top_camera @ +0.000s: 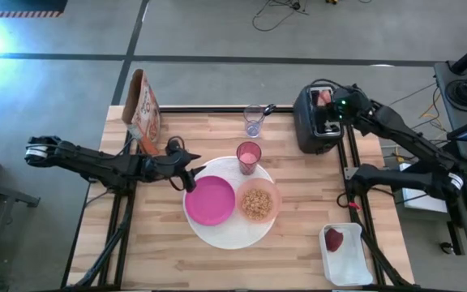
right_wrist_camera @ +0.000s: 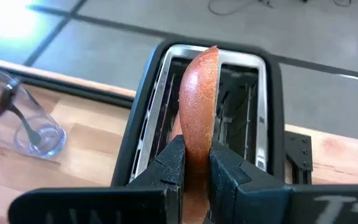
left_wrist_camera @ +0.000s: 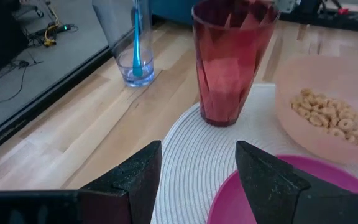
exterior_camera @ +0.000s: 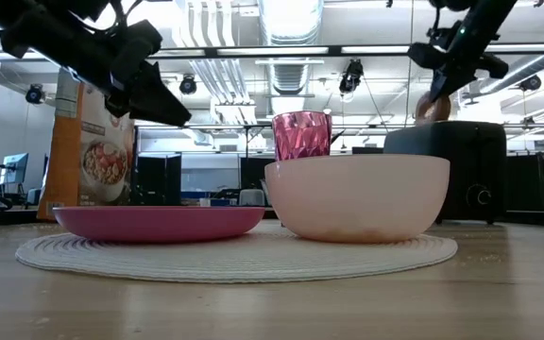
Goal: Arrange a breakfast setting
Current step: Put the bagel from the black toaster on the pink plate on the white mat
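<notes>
A large white round placemat [top_camera: 227, 231] lies mid-table. On it sit a magenta plate [top_camera: 210, 199] and a peach bowl [top_camera: 258, 202] of cereal. The pink tumbler [top_camera: 249, 156] stands at the white placemat's far edge. Farther back is a clear glass [top_camera: 254, 120] with the teal-handled spoon [left_wrist_camera: 136, 43] in it. My left gripper [left_wrist_camera: 197, 165] hovers open above the magenta plate's left rim. My right gripper [right_wrist_camera: 196, 155] is shut on a bagel half [right_wrist_camera: 199, 106] over the black toaster [top_camera: 319, 122]. The dark-red fruit [top_camera: 333, 239] lies in a white tray. My right gripper pinches the bagel half between its two fingers, one on each flat face, at the end nearest the wrist [right_wrist_camera: 197, 146]. The fingers slant down from the table's right. The bagel stands on edge, its brown crust uppermost, above the toaster's slots [right_wrist_camera: 166, 106].
A cereal box [top_camera: 144, 109] stands at the far left corner of the table. The toaster fills the far right corner. The white tray [top_camera: 349, 258] sits at the near right. Bare wood shows at the near left and between the placemat and the tray.
</notes>
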`<state>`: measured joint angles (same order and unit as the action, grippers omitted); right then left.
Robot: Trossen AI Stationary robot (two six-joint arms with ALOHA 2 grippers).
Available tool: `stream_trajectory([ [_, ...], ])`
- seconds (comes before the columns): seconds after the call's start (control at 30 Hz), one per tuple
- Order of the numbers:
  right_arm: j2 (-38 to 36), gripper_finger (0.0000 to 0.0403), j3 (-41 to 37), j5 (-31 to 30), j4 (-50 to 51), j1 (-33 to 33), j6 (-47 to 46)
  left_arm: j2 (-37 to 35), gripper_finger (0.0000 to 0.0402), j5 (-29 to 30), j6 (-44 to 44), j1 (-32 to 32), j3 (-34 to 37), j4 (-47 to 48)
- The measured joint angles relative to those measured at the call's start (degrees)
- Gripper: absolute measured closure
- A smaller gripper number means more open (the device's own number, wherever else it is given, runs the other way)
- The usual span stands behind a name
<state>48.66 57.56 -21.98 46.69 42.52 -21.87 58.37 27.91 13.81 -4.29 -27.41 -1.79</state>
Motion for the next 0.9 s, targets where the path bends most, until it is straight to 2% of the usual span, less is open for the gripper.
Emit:
stream_trajectory([
  [0.1, -2.12, 0.0369, 0.00, 1.60, -1.76, 0.00, 0.11, 0.00, 0.0212, 0.01, -1.30, 0.00, -0.03, -1.55],
  [0.37, -6.79, 0.0369, 0.02, 11.33, -8.78, 0.01, 2.98, 0.02, 0.0212, 0.08, -2.83, 0.02, -0.05, -3.67],
  [0.43, -7.12, 0.0369, 0.02, 17.17, -10.65, 0.00, 5.09, 0.06, 0.0212, 0.06, -2.85, 0.01, -0.05, -4.57],
  [0.57, -6.29, 0.0369, -0.02, 33.71, -15.69, -0.96, 9.16, 1.73, 0.0212, -0.20, -4.35, 0.00, -0.07, -9.11],
  [0.67, -4.81, 0.0369, -0.20, 40.93, -20.44, -3.50, 10.68, 2.89, 0.0212, -0.72, -7.46, 0.00, -0.07, -12.41],
  [0.9, 0.10, 0.0369, -0.20, 41.92, -24.81, -11.72, 17.13, 4.20, 0.0212, -1.59, -18.25, 0.01, -0.10, -22.92],
])
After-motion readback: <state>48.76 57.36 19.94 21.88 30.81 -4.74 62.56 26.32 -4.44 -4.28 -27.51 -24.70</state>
